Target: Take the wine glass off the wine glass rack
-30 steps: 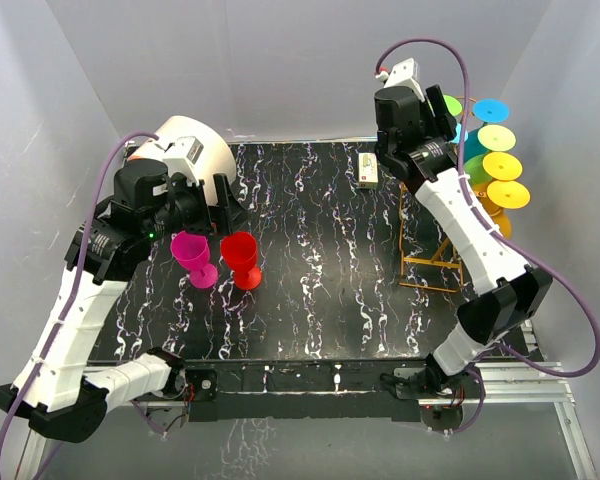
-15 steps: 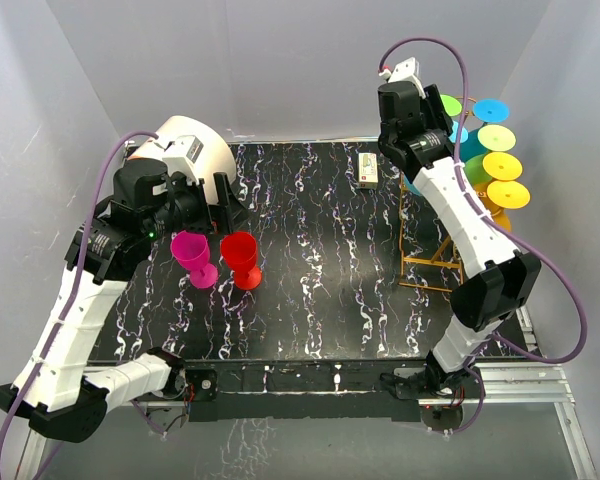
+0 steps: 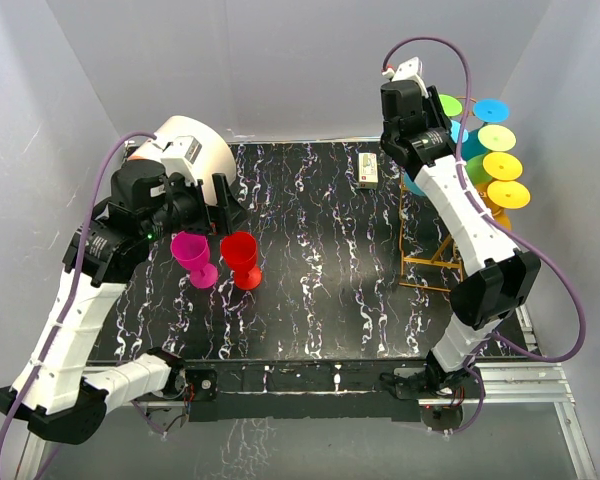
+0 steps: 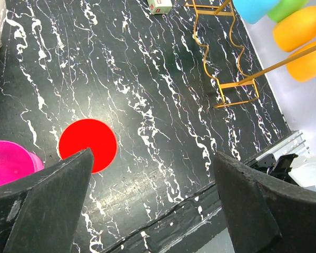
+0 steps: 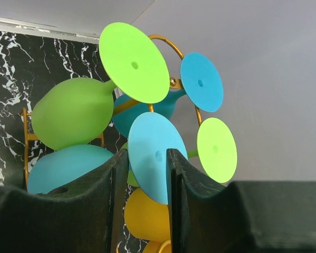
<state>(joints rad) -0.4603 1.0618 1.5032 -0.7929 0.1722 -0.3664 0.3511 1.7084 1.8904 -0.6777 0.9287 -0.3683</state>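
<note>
1. Two arms are seen at a black, white-veined table (image 3: 320,260). The left arm is bent over the table's left part, and the right arm is stretched to the far right corner.
2. The rack (image 4: 236,83), a frame of thin orange wire, is set at the table's right edge. Its glasses are hung on it with their round feet turned outward.
3. The right claw (image 5: 146,153) is raised to the rack's top. Its fingers (image 5: 121,174) are placed on either side of the foot of the light blue glass (image 5: 152,137), with only a narrow gap left between them.
4. The foot's edge is seen against the left finger. The foot is not clamped yet.
5. The light blue glass is hung on the rack below the green glass (image 5: 73,113). A teal foot (image 5: 201,81) and a yellow-green foot (image 5: 216,150) are seen to its right, and an orange bowl (image 5: 147,213) is partly hidden below it.
6. The left claw (image 4: 152,155) is spread wide with nothing between its fingers. It is held above the table beside the red glass (image 3: 241,257).
7. The red glass and the pink glass (image 3: 192,255) are stood upright on the table, just beside each other and well apart from the rack.
8. A cream drum (image 3: 195,150) is seen at the far left corner. A small white box (image 3: 369,170) is laid near the far edge, close to the rack.
</note>
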